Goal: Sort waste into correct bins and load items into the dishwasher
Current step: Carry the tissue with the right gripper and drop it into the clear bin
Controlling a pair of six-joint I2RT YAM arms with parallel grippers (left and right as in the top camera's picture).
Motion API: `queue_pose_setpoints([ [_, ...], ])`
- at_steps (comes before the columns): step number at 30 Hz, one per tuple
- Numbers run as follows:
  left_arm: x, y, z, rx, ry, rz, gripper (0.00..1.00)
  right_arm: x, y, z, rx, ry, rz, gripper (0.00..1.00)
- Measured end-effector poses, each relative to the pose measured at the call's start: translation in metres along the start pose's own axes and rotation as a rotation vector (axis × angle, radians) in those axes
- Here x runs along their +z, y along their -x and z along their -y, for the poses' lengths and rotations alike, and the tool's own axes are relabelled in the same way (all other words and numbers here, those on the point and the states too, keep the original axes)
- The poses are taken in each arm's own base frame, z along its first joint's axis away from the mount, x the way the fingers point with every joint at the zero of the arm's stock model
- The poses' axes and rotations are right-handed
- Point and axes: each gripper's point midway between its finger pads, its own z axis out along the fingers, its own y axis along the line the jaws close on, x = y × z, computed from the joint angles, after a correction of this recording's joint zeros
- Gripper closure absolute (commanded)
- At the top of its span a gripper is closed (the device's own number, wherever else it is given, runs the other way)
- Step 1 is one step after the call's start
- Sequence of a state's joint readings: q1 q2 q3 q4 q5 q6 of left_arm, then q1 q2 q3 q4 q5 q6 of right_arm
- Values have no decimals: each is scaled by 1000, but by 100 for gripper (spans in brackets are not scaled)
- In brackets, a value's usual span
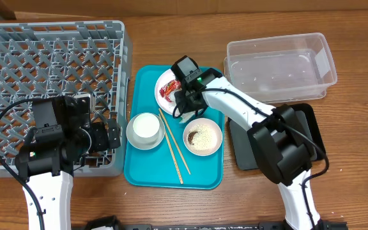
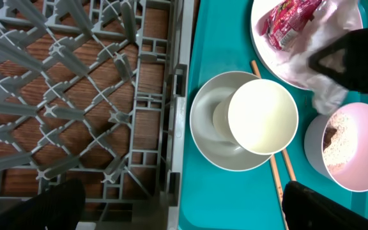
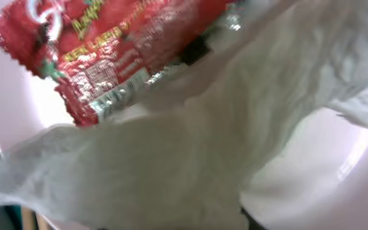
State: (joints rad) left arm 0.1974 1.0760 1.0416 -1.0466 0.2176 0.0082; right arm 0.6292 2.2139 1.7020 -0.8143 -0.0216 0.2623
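Observation:
The round white plate (image 1: 166, 82) lies at the back of the teal tray (image 1: 171, 176) and holds the red-and-white wrapper (image 1: 169, 89) (image 3: 107, 51). My right gripper (image 1: 183, 105) is down over the plate, closing on the crumpled white napkin (image 3: 171, 147) (image 2: 328, 99), which hides its jaws. A white cup (image 1: 144, 126) (image 2: 262, 116) stands in a whitish bowl (image 2: 206, 124). A pinkish bowl (image 1: 202, 136) (image 2: 344, 147) holds rice and a dark lump (image 2: 331, 137). Two chopsticks (image 1: 173, 145) lie between the bowls. My left gripper (image 1: 110, 135) (image 2: 184, 204) is open and empty beside the cup.
The grey dish rack (image 1: 53, 76) (image 2: 75, 96) fills the left side, its wall touching the teal tray's edge. The clear tub (image 1: 280, 67) stands at the back right. The black tray (image 1: 312, 134) lies in front of it, partly under my right arm.

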Motion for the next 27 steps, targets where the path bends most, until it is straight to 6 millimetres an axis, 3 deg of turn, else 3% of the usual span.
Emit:
queue_pose_setpoints([
  [3,0,0,0,0,0,0,0,-38,20,13,20,-31,66,88],
  [7,0,0,0,0,0,0,0,-130,63,44,92,-64,281,88],
  [10,0,0,0,0,0,0,0,-199,81,86,177,-97,421,88],
  [11,0,0,0,0,0,0,0,-214,79,115,234,-131,433,88],
  [12,0,0,0,0,0,0,0,-216,77,128,263,-149,429,78],
  [13,0,0,0,0,0,0,0,-215,73,146,314,-168,413,51],
  [14,0,0,0,0,0,-1,0,-211,69,160,358,-184,395,39],
  [15,0,0,0,0,0,0,0,-207,65,170,387,-192,379,33],
  [16,0,0,0,0,0,0,0,-204,61,181,419,-201,364,15],
  [18,0,0,0,0,0,0,0,-200,59,196,465,-198,356,2],
  [23,0,0,0,0,0,0,0,-200,64,194,481,-160,369,0],
  [27,0,0,0,0,0,-1,0,-201,77,172,457,-34,396,0],
])
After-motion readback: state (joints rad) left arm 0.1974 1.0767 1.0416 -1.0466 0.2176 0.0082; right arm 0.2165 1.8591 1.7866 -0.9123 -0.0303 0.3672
